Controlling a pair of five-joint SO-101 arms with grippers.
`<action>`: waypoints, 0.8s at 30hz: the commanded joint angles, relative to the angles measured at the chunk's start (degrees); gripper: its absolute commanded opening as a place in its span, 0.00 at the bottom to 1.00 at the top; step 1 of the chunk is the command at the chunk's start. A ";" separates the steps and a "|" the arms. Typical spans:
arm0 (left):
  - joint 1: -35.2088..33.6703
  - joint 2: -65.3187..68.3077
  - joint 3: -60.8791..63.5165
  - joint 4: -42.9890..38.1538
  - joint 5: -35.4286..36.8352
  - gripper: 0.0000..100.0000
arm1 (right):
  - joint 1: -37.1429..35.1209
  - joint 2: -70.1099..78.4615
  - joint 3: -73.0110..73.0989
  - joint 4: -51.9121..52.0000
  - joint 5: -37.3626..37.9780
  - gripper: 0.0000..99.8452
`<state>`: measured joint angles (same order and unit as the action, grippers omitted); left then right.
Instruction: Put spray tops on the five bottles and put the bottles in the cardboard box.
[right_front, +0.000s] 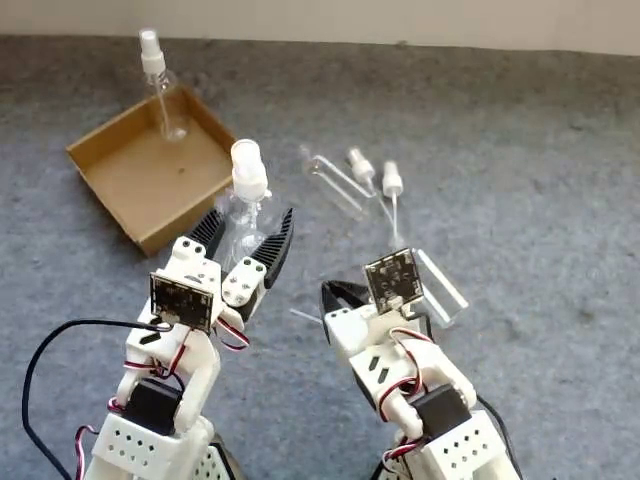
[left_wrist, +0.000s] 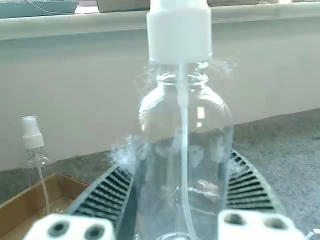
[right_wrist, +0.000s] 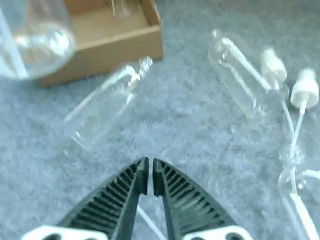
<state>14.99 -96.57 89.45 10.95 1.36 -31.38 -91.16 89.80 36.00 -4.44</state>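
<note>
My left gripper is shut on a clear bottle held upright, just in front of the cardboard box. A white spray top sits on the bottle's neck, with the threads still showing below it. A capped bottle stands in the box's far corner. My right gripper is shut on nothing, low over the carpet. Ahead of it lie two bare bottles and two loose spray tops.
Another clear bottle lies beside the right arm. Grey carpet covers the whole surface. A pale wall runs along the far edge. A black cable loops at the left arm's base.
</note>
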 joint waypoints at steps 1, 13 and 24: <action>-0.22 0.04 -4.00 -2.02 0.79 0.06 | -0.31 -0.75 0.22 -6.46 -0.79 0.01; -0.22 7.69 -17.80 5.80 0.70 0.06 | -4.44 -0.75 12.88 -26.42 -0.35 0.01; 4.97 32.04 -24.04 -8.53 0.70 0.06 | -4.70 -0.75 13.41 -28.70 -0.70 0.01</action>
<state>17.01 -69.05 69.76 8.40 1.36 -35.52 -91.08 95.96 10.33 -4.62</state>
